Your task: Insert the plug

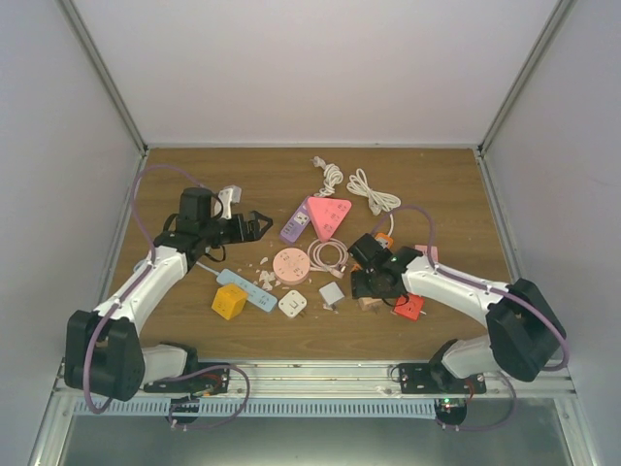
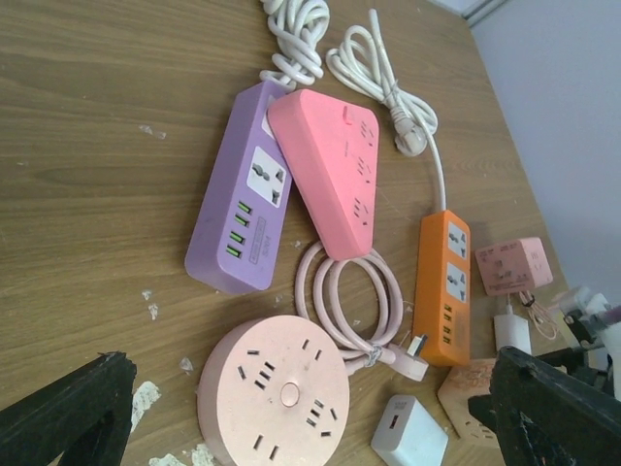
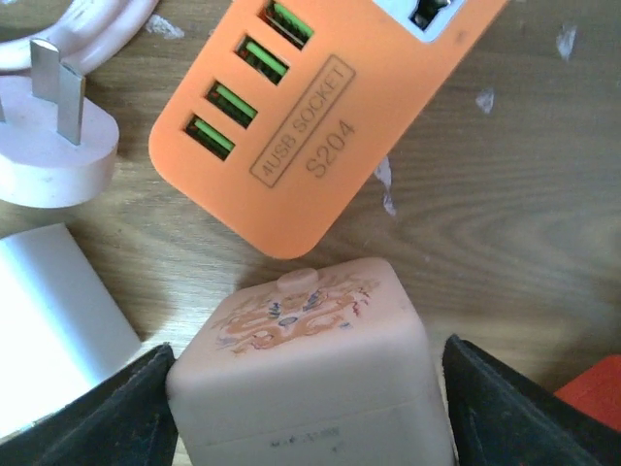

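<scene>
The pink plug (image 2: 412, 361) lies flat on the wooden table at the end of its coiled pink cable (image 1: 327, 257), prongs toward the orange power strip (image 2: 443, 286); the right wrist view also shows this plug (image 3: 53, 146). A round pink socket (image 2: 277, 393) lies beside the coil. My left gripper (image 2: 310, 417) hangs open to the left of and behind that round socket, holding nothing. My right gripper (image 3: 309, 388) is low at the table, its fingers against both sides of a beige cube socket (image 3: 310, 359) just in front of the orange strip (image 3: 320, 116).
A purple strip (image 1: 295, 223) and a pink triangular socket (image 1: 328, 214) lie behind the coil. A white charger (image 1: 332, 292), white adapter (image 1: 293, 304), blue strip (image 1: 245, 289), yellow cube (image 1: 229, 301) and a red piece (image 1: 409, 308) crowd the middle. White cables (image 1: 372, 189) lie at the back.
</scene>
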You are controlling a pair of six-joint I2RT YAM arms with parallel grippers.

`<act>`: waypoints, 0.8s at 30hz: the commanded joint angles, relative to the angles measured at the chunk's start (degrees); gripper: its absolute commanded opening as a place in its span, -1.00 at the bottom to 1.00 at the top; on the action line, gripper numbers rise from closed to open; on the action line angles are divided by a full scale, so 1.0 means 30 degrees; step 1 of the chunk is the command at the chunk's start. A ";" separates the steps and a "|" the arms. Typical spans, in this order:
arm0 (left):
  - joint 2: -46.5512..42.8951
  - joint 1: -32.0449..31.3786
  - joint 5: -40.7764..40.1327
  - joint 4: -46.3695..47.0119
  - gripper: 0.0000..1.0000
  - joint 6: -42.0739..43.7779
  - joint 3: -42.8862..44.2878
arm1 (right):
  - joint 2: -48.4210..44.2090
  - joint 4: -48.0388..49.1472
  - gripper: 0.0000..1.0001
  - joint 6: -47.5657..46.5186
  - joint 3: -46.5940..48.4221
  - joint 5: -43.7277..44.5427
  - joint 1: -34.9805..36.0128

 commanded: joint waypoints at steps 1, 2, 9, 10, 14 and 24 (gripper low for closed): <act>-0.1321 0.0078 0.0007 0.1451 0.98 0.0318 -0.0532 | 0.0053 -0.0562 0.38 0.0384 0.0357 0.1604 0.0194; -0.1493 0.0099 -0.0019 0.1623 0.98 0.0288 -0.0673 | -0.0140 -0.0395 0.31 0.0329 0.0169 0.1572 0.0196; -0.2297 0.0051 0.0931 0.2276 0.98 -0.0278 -0.1088 | -0.1191 0.0788 0.17 -0.0201 -0.0673 0.1341 0.0199; -0.2417 0.0026 0.1236 0.2490 0.98 -0.0450 -0.1193 | -0.1413 0.0993 0.16 -0.0191 -0.0667 0.1491 0.0190; -0.2684 -0.0285 0.2587 0.3182 0.98 -0.1351 -0.1530 | -0.2612 0.2374 0.15 0.0157 -0.0511 0.1782 0.0179; -0.2392 -0.2247 0.5041 0.7529 0.98 -0.4134 -0.2644 | -0.4295 1.0498 0.15 0.1819 0.0115 -0.2331 -0.1345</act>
